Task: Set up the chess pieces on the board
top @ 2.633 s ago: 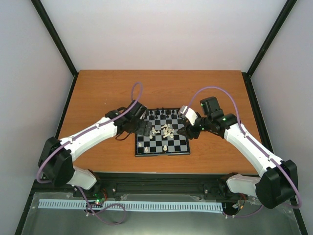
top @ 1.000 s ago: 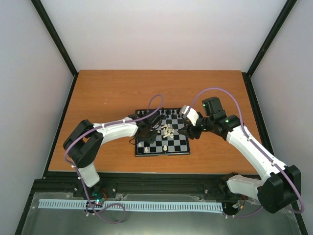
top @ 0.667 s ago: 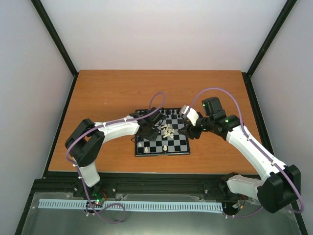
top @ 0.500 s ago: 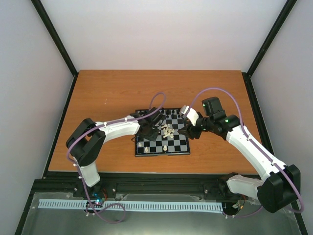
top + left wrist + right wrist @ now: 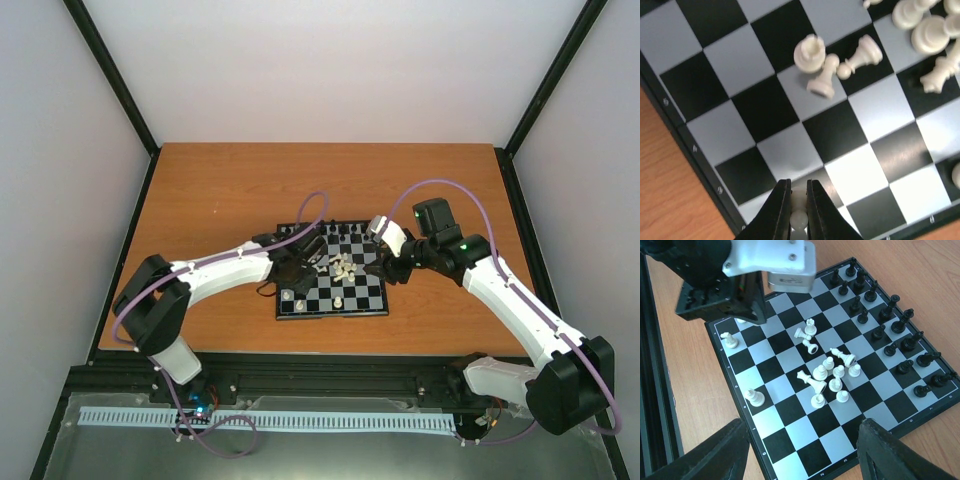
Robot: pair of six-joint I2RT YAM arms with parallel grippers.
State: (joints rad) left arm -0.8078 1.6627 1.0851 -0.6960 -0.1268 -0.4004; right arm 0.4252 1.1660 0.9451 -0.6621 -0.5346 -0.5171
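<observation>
Left gripper (image 5: pixel 799 186): I see it pinched narrow on 1 cream-white piece (image 5: pixel 799 216) at the board (image 5: pixel 715 85) edge. Right gripper (image 5: pixel 800 442): spread wide, empty, over loose white pieces (image 5: pixel 827 372).

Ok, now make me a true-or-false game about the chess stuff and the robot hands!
1. The left hand is pinching a white pawn. True.
2. The black pieces are all tipped over. False: they stand in two rows along one edge of the board.
3. The right hand is holding a piece. False: it is open and empty.
4. Loose white pieces are bunched in the middle of the board, some lying down. True.
5. The table is blue. False: it is orange-brown wood.
</observation>
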